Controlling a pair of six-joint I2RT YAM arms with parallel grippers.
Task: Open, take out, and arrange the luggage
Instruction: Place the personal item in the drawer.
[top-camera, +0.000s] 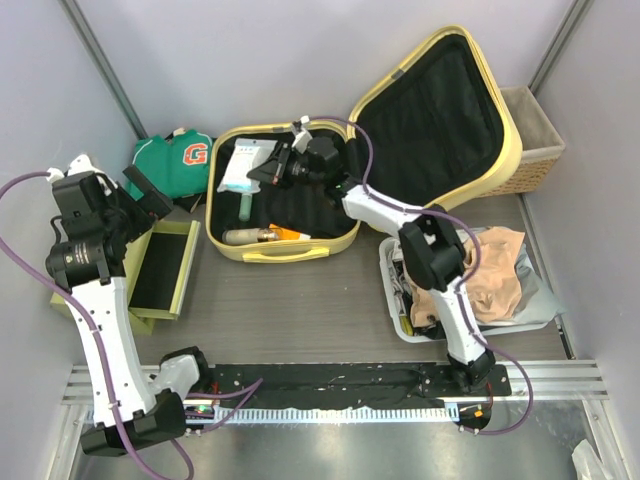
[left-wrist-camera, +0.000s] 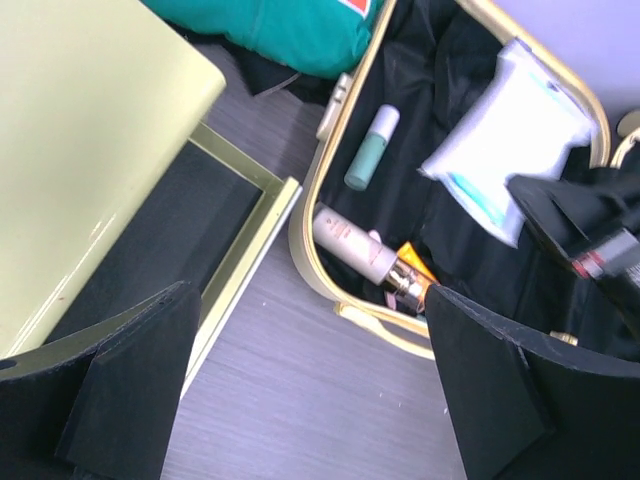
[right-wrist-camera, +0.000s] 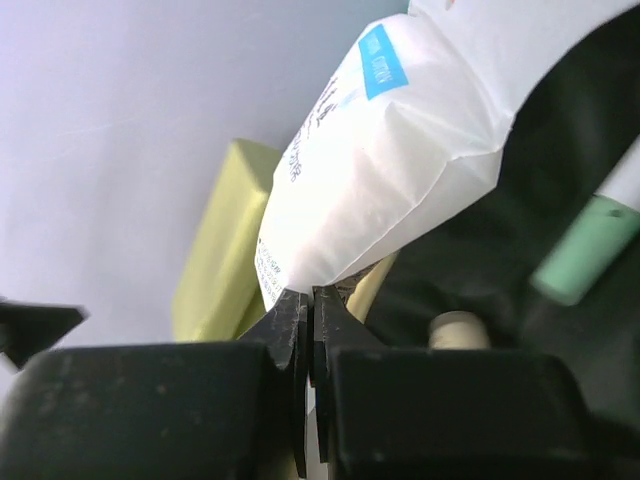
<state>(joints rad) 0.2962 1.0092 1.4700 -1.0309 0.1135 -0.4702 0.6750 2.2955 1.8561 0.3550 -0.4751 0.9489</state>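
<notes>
The luggage (top-camera: 285, 250), a pale yellow suitcase, lies open with its lid (top-camera: 440, 110) propped up at the back right. My right gripper (top-camera: 268, 170) is above the base, shut on the edge of a white packet (top-camera: 240, 165). The right wrist view shows the jaws (right-wrist-camera: 308, 300) pinching the packet (right-wrist-camera: 400, 150). A mint tube (left-wrist-camera: 370, 150), a beige bottle (left-wrist-camera: 355, 245) and an orange tube (left-wrist-camera: 415, 265) lie on the black lining. My left gripper (left-wrist-camera: 310, 400) is open and empty, above the table left of the suitcase rim (left-wrist-camera: 305, 240).
A yellow-green box (top-camera: 160, 265) lies open left of the suitcase, under my left gripper (top-camera: 145, 195). A green shirt (top-camera: 175, 160) lies behind it. A white tray (top-camera: 395, 320) with a beige garment (top-camera: 490, 270) sits at right. A wicker basket (top-camera: 535, 140) stands behind the lid.
</notes>
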